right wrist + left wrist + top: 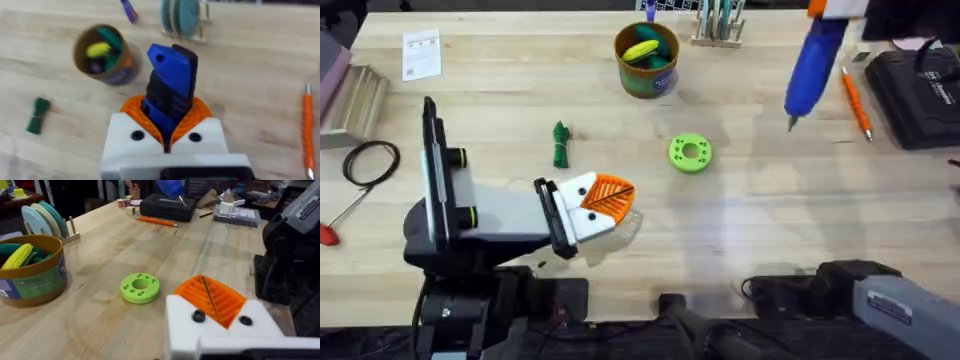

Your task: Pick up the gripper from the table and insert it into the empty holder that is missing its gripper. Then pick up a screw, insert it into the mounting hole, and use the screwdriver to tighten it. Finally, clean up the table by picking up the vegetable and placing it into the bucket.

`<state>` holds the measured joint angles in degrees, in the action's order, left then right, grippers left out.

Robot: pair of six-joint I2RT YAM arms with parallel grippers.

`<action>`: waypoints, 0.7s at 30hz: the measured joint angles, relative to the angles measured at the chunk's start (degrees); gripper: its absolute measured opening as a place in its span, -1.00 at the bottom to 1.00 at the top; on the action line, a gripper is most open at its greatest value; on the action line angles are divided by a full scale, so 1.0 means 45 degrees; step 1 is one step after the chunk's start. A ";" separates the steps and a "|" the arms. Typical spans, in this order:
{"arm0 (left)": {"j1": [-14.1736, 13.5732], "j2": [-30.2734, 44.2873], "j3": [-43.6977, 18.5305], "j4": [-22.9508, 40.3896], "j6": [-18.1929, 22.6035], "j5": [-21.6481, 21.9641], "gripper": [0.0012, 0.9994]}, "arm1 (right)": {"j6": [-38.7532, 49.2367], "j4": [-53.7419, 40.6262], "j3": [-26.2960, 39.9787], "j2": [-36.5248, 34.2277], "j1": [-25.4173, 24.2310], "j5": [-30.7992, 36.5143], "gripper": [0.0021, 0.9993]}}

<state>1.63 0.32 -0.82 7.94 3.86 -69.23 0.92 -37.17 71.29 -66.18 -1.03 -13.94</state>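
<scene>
1. Screwdriver (pixel 813 68), the thick blue powered one, hangs tilted above the desk (pixel 750 210) at about 2 o'clock in the overhead view, its thin metal tip pointing down toward the wood. The right wrist view shows the right end effector (pixel 167 131) clamped on its blue and black body, orange ribbed pads pressed against either side.
2. Beside the tip, toward 3 o'clock, lies a thin orange pen-like tool (pixel 856 103), and beyond that a black case (pixel 920 95) at the desk's edge. Both sit close to the driver.
3. Left end effector (pixel 605 205) rests low at about 8 o'clock in the overhead view, its white block carrying orange ribbed fingers that look drawn together with only a thin dark seam between them in the left wrist view (pixel 212 300); nothing is held.
4. Just ahead of it, near the centre, lies the flat bright-green disc with holes (pixel 690 153), apart from the fingers.
5. Vegetable (pixel 560 145), a small dark green piece, lies on bare wood at about 10 o'clock, well apart from the bucket (pixel 647 60) at 12 o'clock.
6. The bucket already holds a yellow piece and green pieces.
7. A rack of pale plates (pixel 47 221) stands just behind the bucket in the left wrist view.
8. At 9 o'clock a black cable loop (pixel 370 162) touches the shaft of a red-handled tool, and at about 10 o'clock a paper card (pixel 421 53) lies clear of everything else.
</scene>
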 joint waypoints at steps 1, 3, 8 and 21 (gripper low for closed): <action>0.0000 -0.0004 0.0000 0.0000 0.0000 0.0000 -0.98 | -0.0169 0.0209 0.0000 0.0271 0.0257 -0.0042 -0.95; 0.0000 -0.0002 0.0000 -0.0003 0.0000 0.0000 -0.98 | -0.0520 0.0740 0.0000 0.0773 0.0884 -0.0139 -0.95; 0.0000 -0.0004 0.0000 0.0000 0.0000 0.0000 -0.98 | -0.1320 0.3150 -0.0287 0.1765 0.2497 -0.0289 -0.95; 0.0000 0.0000 0.0000 0.0000 0.0000 0.0000 -0.98 | -0.4404 1.3212 -0.5139 0.2319 0.5100 -0.2056 -0.95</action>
<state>1.63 0.32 -0.82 7.94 3.86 -69.23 -18.90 22.28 48.16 -55.75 21.92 -23.19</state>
